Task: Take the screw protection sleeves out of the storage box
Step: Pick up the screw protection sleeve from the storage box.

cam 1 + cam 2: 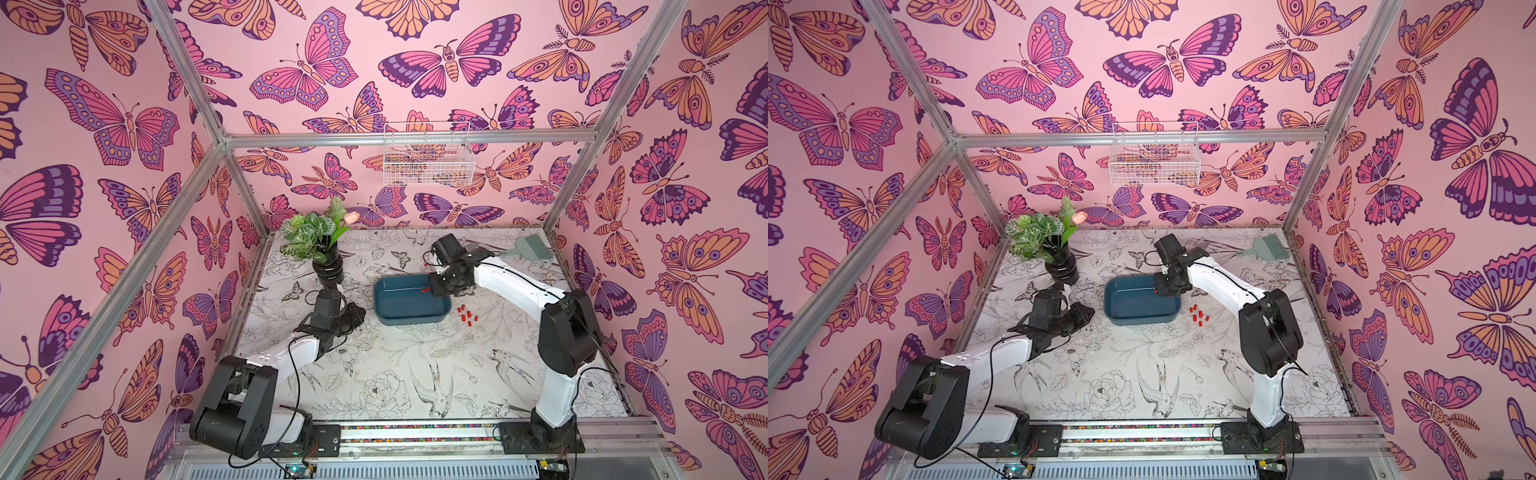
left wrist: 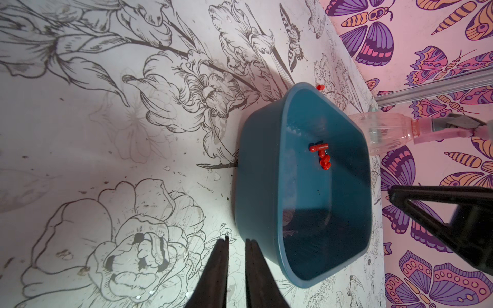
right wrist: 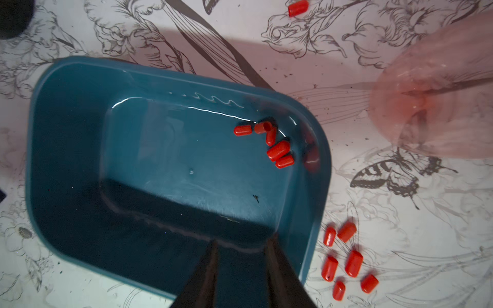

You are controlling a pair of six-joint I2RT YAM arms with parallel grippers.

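The storage box (image 3: 53, 149) is smooth, glossy teal plastic that catches bright streaks of light on its floor. The screw protection sleeves (image 3: 278, 150) look like smooth red plastic with a soft sheen. The table (image 1: 395, 374) has a matt printed cover flecked with dark specks. The right gripper (image 3: 244, 240) has matt black fingers (image 3: 205, 277). The frame bar (image 1: 311, 141) is dull brushed metal, the basket (image 1: 428, 166) is white wire, and the vase (image 1: 328, 266) is glossy black.

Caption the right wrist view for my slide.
Open, empty right gripper over the storage box: five red screw protection sleeves inside, six clustered on the table beside it.
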